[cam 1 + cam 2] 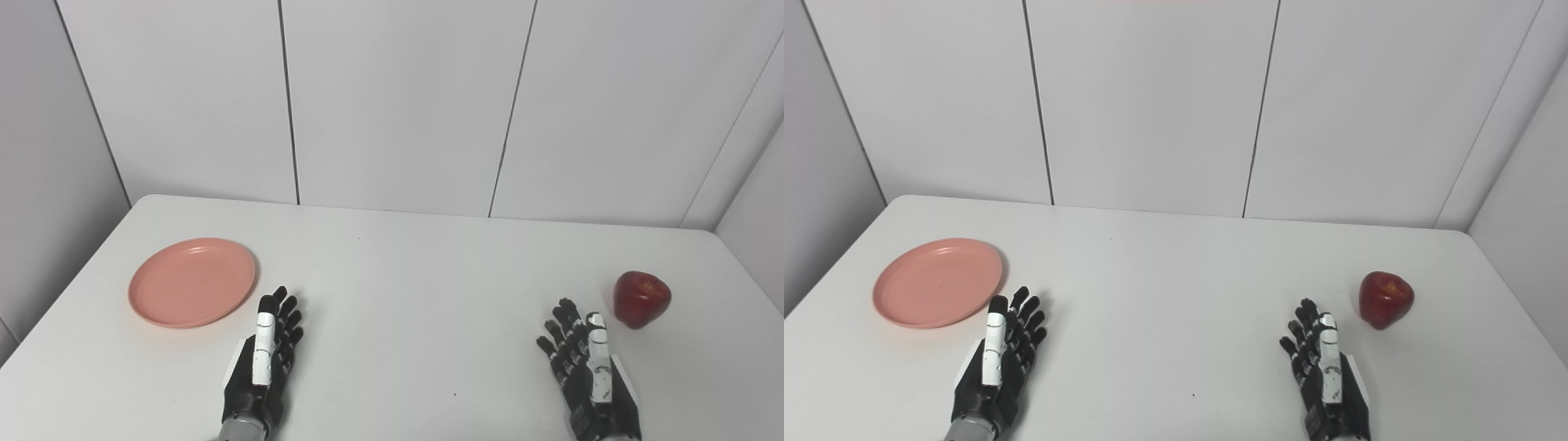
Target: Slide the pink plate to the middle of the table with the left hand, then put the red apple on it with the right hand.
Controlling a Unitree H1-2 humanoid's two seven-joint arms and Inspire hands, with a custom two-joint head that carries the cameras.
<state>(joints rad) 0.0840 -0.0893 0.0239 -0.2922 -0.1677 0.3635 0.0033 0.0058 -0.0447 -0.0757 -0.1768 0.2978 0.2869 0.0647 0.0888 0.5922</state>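
A round pink plate (192, 282) lies empty on the left part of the white table (404, 288). My left hand (264, 361) rests near the front edge, just right of the plate and a little nearer to me, fingers stretched out and apart, holding nothing. A red apple (641, 299) stands on the right part of the table. My right hand (587, 370) lies to the left of the apple and nearer to me, also open and not touching it.
Grey wall panels (398, 104) rise behind the table's far edge. The table's left and right edges run close to the plate and the apple.
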